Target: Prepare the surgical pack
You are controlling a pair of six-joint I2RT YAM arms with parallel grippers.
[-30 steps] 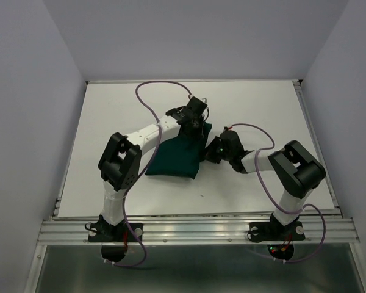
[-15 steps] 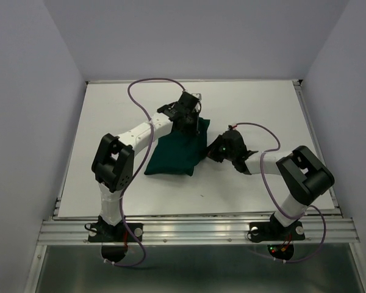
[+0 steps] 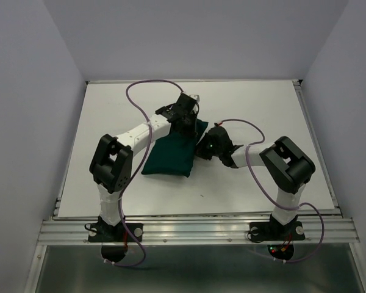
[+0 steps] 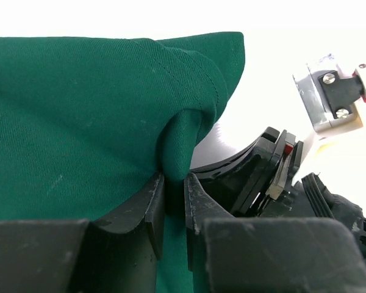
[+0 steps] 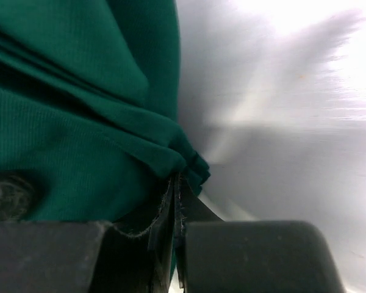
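So the dark green drape (image 3: 168,157) sits as a lumpy folded bundle around the middle of the white tabletop (image 3: 110,110), and both arms have it by the edge on the right arm's side. The left gripper (image 4: 174,190) has its jaws closed almost all the way on a pinched-up ridge of cloth near the far corner, just a thin fold between them; the right gripper (image 5: 177,192) is clamped down to a sliver on the bunched hem nearer the bases, with what looks like several layers squeezed in. The two grippers are really close together in the left wrist view.

What worries me: both grips are on thin bits of fabric, so if the arms pull apart or lift unevenly I'd guess one fold slides out and the cloth flops back; the right one seems to hold more than one layer, so it might drag the whole bundle instead of opening one flap; with the wrists this close, a small sideways move could knock them together; whatever is inside the bundle is hidden, so anything loose could spill if it tips.
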